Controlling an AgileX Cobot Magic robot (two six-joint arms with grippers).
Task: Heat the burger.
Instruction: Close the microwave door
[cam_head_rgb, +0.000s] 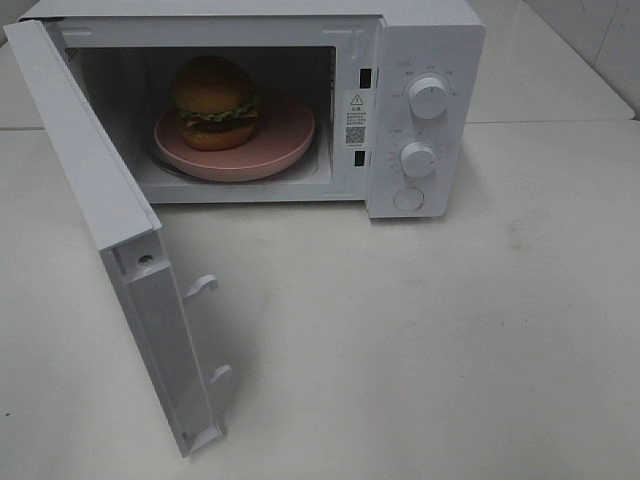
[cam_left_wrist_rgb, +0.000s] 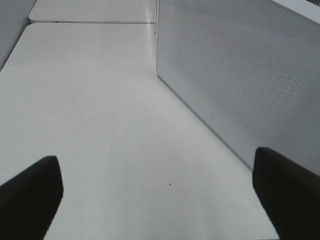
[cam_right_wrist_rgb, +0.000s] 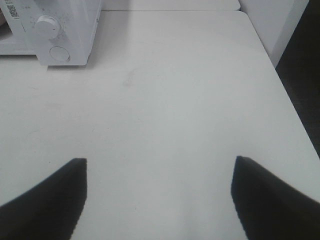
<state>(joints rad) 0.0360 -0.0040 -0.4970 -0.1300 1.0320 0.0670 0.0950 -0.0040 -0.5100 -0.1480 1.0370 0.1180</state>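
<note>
So, the burger is found on a pink plate inside the microwave, set toward the plate's left side. The door is swung wide open to the left. The left end effector is held spread wide, nothing gripped, low over the bench beside a white perforated panel. The right end effector is likewise spread wide and empty above the bench, well apart from the microwave's control dials.

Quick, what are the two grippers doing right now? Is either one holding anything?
Left gripper: open, holding nothing.
Right gripper: open, holding nothing.
</note>
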